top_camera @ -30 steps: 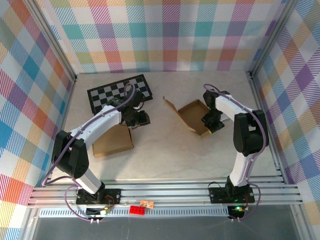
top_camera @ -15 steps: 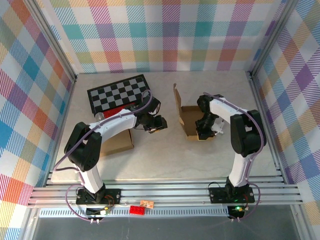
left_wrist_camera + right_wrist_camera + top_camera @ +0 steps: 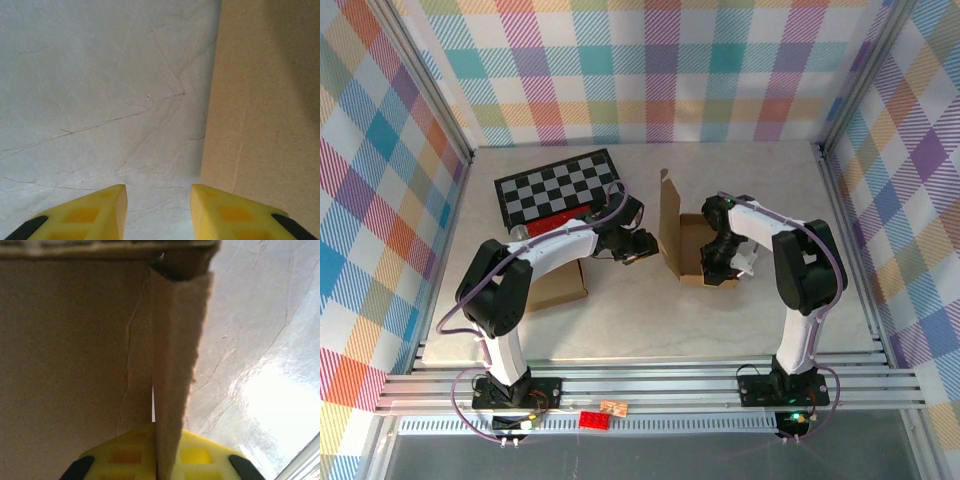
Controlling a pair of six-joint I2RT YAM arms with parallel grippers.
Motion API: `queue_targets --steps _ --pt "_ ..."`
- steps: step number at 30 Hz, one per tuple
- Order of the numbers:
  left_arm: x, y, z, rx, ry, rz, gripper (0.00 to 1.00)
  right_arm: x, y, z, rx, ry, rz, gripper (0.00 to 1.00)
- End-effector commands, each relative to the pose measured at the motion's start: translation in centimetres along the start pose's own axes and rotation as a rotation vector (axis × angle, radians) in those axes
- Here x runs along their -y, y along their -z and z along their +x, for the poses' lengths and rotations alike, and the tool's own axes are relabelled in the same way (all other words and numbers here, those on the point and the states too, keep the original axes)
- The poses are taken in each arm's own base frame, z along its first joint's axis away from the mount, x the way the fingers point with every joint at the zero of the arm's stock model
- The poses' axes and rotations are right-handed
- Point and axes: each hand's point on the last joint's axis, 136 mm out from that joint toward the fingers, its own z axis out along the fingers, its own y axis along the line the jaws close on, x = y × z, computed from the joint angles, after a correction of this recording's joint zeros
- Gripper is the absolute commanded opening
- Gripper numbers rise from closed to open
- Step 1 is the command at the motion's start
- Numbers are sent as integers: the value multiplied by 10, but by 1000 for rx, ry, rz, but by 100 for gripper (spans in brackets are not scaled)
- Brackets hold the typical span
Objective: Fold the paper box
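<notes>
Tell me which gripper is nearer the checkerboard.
Left. The left gripper hovers just off the checkerboard's near right corner, beside the cardboard box's upright flap. The right gripper is farther right, its fingers pinching that box's wall.

box (image 3: 687, 238) brown | mat (image 3: 555, 182) black-white checks | walls (image 3: 650, 60) pastel plaid

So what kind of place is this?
Probably a robot practice booth, not a home: a left arm and a right arm bolted to a metal rail, plaid walls around a small table, and a cardboard box to work on.
</notes>
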Motion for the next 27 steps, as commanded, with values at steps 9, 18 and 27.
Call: queue_targets --steps 9,18,27 --pt "24 5 -20 42 -35 39 38 4 11 24 -105 54 -33 42" --pt "34 14 -28 61 -54 41 38 -10 69 25 -25 205 -223 65" --pt "38 16 -31 63 -61 45 39 -47 142 43 96 646 -508 64"
